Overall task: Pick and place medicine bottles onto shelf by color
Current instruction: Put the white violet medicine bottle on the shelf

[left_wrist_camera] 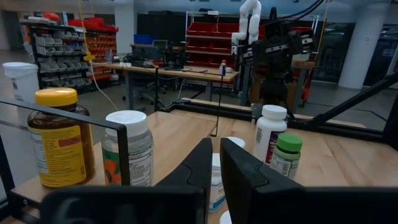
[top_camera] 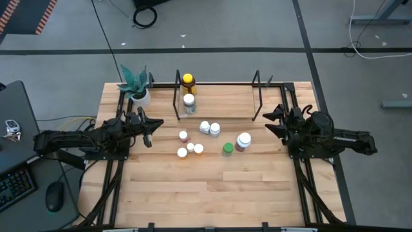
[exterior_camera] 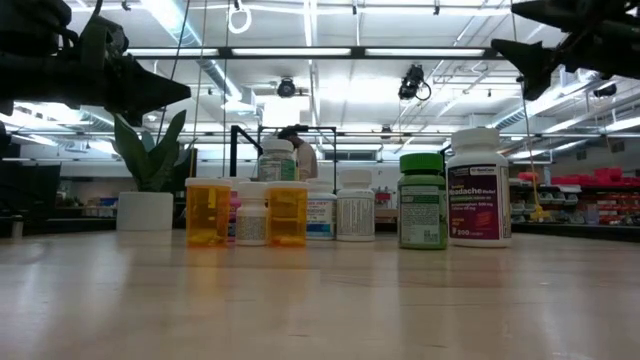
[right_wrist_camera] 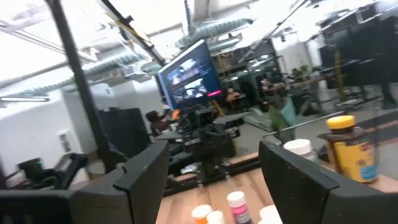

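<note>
The shelf [top_camera: 222,100] stands at the table's far middle. On its left end stand a yellow-capped amber bottle [top_camera: 187,80] and a white-capped bottle [top_camera: 188,102]. Several medicine bottles stand on the table in front of it, among them a green one [top_camera: 228,149], a large white-capped one [top_camera: 243,140], an orange one [top_camera: 198,149] and a pinkish one [top_camera: 183,135]. My left gripper [top_camera: 153,129] hovers left of the group with its fingers almost together and holds nothing. My right gripper [top_camera: 271,124] hovers right of it, open and empty.
A white pot with a green plant [top_camera: 136,84] stands at the far left corner, beside the shelf's left upright [top_camera: 177,96]. Bare wood [top_camera: 212,193] spreads across the table's near half. Black frame rails run along the left and right table edges.
</note>
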Controlling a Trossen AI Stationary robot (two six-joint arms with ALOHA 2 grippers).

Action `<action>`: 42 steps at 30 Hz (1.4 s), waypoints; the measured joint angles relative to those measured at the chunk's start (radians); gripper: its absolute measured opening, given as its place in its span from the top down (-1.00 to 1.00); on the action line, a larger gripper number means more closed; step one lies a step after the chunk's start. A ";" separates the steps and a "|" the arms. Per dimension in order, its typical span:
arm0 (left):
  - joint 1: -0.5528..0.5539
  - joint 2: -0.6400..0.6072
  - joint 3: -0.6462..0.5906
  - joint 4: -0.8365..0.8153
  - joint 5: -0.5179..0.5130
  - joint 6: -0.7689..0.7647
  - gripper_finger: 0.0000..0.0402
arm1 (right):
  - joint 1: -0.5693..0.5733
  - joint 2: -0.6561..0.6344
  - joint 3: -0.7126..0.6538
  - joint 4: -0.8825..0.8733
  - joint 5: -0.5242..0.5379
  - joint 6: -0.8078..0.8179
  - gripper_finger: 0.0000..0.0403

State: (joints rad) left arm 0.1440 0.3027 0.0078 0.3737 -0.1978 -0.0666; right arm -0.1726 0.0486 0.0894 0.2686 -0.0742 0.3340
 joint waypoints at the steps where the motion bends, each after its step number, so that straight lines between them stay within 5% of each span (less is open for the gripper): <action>1: 0.000 0.000 0.000 0.000 0.000 0.000 0.80 | 0.000 0.011 0.009 -0.001 0.013 -0.008 -0.27; 11: 0.000 0.000 0.000 0.000 0.000 0.000 0.86 | 0.000 0.185 0.125 -0.033 0.056 -0.048 -0.27; 24: 0.000 0.000 0.000 0.000 0.000 0.001 0.84 | -0.001 0.359 0.393 -0.298 0.083 -0.099 -0.27; 42: 0.000 0.000 -0.001 0.000 0.000 0.001 0.83 | 0.030 0.616 0.507 -0.401 0.048 -0.105 -0.27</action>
State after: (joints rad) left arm 0.1439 0.3027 0.0071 0.3737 -0.1977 -0.0658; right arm -0.1429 0.6644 0.5968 -0.1323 -0.0265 0.2292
